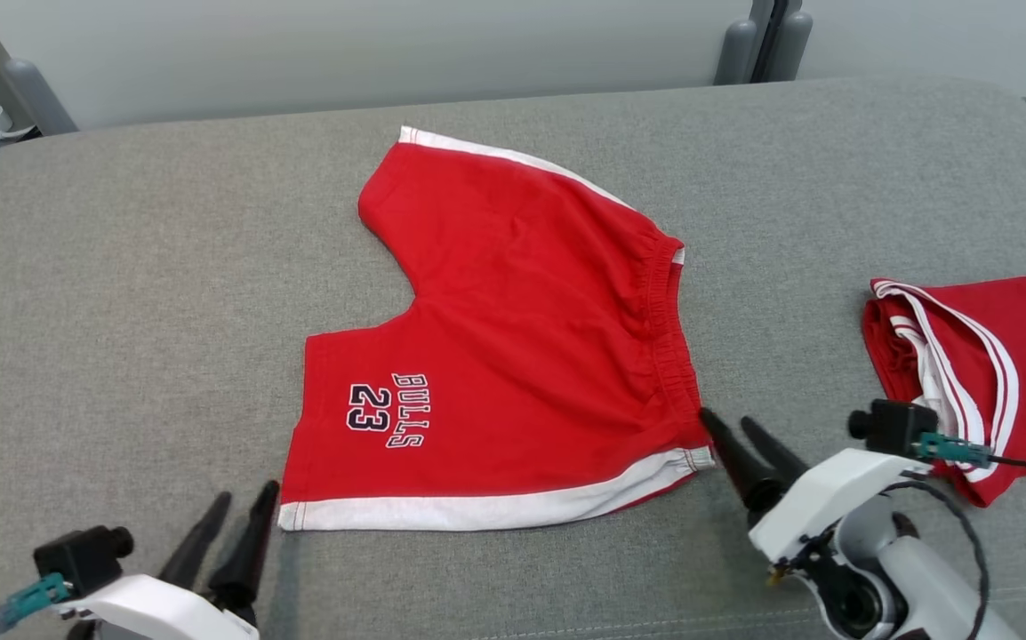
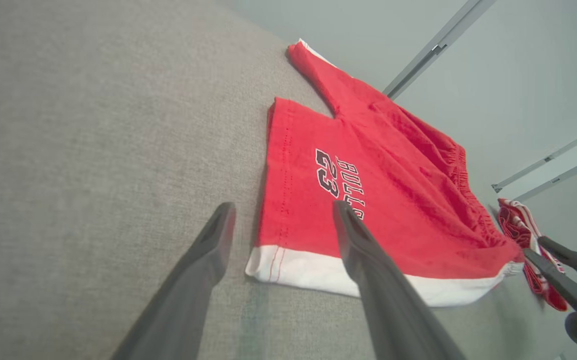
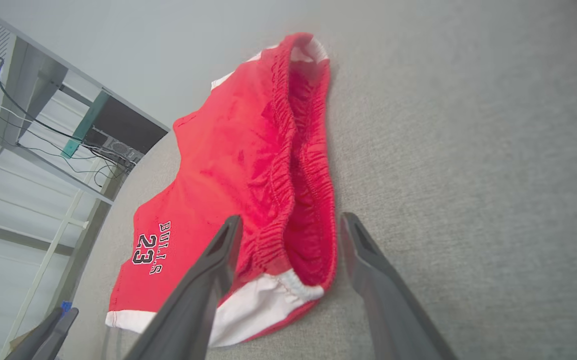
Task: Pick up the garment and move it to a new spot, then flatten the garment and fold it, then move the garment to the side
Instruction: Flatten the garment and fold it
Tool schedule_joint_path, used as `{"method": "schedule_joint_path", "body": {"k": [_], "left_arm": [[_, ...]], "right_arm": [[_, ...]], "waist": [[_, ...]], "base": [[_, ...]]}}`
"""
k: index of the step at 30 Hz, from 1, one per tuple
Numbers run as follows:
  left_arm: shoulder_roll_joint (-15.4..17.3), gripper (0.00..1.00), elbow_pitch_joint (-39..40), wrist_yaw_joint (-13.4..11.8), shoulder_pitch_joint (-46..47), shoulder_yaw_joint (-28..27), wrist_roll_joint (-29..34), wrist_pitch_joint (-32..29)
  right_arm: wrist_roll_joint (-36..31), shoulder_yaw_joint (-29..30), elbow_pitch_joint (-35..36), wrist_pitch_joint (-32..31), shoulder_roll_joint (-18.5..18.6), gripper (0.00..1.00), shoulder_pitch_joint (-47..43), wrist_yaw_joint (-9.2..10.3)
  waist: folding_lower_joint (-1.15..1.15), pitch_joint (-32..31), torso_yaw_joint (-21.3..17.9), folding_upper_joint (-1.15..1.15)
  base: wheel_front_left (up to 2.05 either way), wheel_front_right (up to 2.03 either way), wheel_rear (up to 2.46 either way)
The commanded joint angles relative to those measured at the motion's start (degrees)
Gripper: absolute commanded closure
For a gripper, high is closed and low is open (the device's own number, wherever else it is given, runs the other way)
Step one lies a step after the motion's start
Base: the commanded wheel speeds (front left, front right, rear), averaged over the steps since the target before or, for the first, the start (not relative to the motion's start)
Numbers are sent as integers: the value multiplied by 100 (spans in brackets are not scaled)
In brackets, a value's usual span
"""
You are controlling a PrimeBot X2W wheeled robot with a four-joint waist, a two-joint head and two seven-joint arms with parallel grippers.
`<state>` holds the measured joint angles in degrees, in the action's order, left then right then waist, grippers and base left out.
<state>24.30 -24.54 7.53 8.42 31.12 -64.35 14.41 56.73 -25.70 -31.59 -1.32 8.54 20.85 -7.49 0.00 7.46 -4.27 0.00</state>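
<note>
Red shorts (image 1: 522,338), one pair: spread flat at the middle of the grey padded surface (image 1: 122,267), not yet folded.
Progress, as judged: relocation and flattening look done; the fold and the move to the side remain. A second red garment (image 1: 993,356), folded, lies well apart at the right. The shorts lie single-layer with both legs open toward the left, elastic waistband (image 1: 669,329) toward the right, mild creases near the gathers, white side trim (image 1: 477,507) along the near edge, and a "BULLS 23" print (image 1: 388,409). Left gripper (image 1: 249,491): fingers spread, empty, just beside the near hem corner. Right gripper (image 1: 725,418): fingers spread, empty, at the near waistband corner.
</note>
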Motion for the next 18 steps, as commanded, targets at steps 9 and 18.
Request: {"method": "schedule_joint_path", "body": {"k": [9,18], "left_arm": [[-231,0,108,-4,-124,-1636,1440,59],[-765,0,431,-4,-556,-2740,3355,59]], "right_arm": [[-1596,317,-65,1326,474,0,77,0],[-3684,1639,779,1629,-169,0,-439,0]], "waist": [[0,-353,-36,0],[0,-639,-53,0]], "base": [[0,0,0],[0,0,0]]}}
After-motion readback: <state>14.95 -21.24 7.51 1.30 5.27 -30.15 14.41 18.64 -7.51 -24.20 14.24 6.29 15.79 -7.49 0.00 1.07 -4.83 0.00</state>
